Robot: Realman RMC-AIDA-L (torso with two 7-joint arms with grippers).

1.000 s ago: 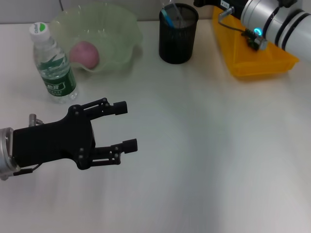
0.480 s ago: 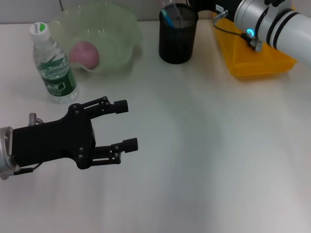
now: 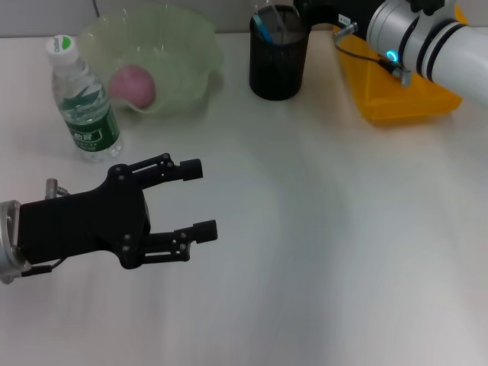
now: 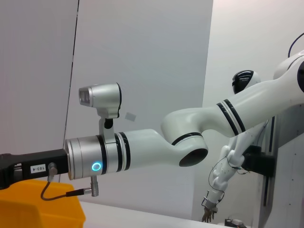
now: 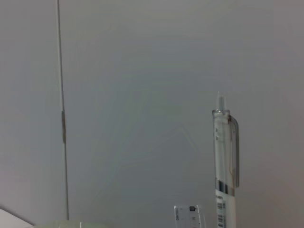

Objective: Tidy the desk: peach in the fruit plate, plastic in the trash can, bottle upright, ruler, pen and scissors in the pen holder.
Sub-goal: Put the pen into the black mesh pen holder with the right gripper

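Right arm (image 3: 427,38) shifted toward pen holder (image 3: 279,53), hand hidden, left hand (image 3: 200,198) spread over white desk (image 3: 320,252), grey wall behind

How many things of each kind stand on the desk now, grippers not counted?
Bottle: 1
Fruit plate: 1
Peach: 1
Pen holder: 1
Yellow bin: 1
Total: 5

White desk (image 3: 320,252): bottle (image 3: 82,103), plate (image 3: 183,53), holder (image 3: 279,65), bin (image 3: 396,99).
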